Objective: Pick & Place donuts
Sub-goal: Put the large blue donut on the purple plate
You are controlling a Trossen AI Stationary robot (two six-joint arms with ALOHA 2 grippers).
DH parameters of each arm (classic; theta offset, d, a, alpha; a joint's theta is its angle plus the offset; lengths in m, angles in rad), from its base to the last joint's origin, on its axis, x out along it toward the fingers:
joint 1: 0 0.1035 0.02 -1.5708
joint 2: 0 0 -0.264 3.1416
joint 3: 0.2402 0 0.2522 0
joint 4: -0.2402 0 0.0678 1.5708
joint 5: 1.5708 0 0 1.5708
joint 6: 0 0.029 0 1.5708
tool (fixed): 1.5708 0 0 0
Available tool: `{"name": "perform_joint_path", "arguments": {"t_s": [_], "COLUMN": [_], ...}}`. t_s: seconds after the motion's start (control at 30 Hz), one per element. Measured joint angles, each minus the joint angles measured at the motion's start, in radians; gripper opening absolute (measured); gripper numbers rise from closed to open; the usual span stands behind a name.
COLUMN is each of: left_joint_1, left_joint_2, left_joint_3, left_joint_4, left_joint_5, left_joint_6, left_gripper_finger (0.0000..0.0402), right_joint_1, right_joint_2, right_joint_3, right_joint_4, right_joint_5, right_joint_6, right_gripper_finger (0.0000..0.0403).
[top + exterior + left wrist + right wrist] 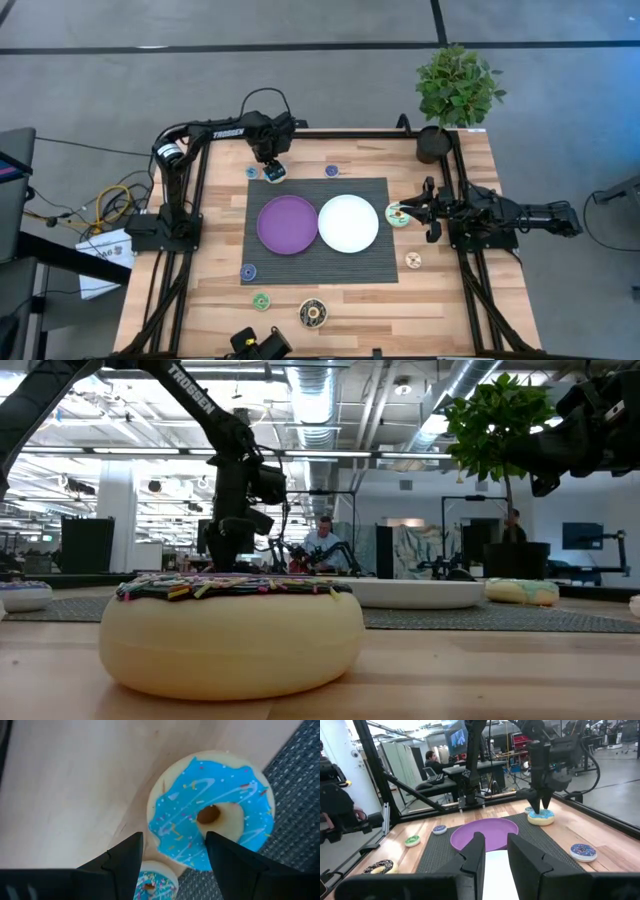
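— Donuts first: where is the one being worked?

— The cyan-iced donut (212, 815) sits at the dark mat's (375, 268) far left corner, half on wood, directly beneath the left gripper (174, 851), whose spread fingers straddle its near rim (a smaller blue donut (152, 884) lies just beside).

— And the other arm?

— The right gripper (408, 212), jaws parted, hovers over the green donut (398, 215) near the table's (330, 295) right edge.
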Motion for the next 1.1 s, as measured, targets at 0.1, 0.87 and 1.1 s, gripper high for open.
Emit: {"name": "perform_joint_path", "arguments": {"t_s": [0.1, 0.87, 1.1], "left_joint_1": [0.000, -0.001, -0.001], "left_joint_2": [0.000, 0.000, 0.000], "left_joint_3": [-0.026, -0.031, -0.051], "left_joint_4": [0.023, 0.102, 0.127], "left_joint_5": [0.002, 0.011, 0.011], "left_joint_6": [-0.002, -0.016, -0.019], "left_gripper_finger": [0.0212, 0.0212, 0.0212], "right_joint_1": [0.000, 0.000, 0.000], "right_joint_2": [0.000, 0.000, 0.000], "right_joint_3": [0.000, 0.000, 0.000], "right_joint_4": [0.000, 0.000, 0.000], "right_joint_5": [0.000, 0.000, 0.000], "right_joint_6": [0.000, 0.000, 0.000], "right_gripper_finger": [0.0073, 0.0073, 0.0073]}}
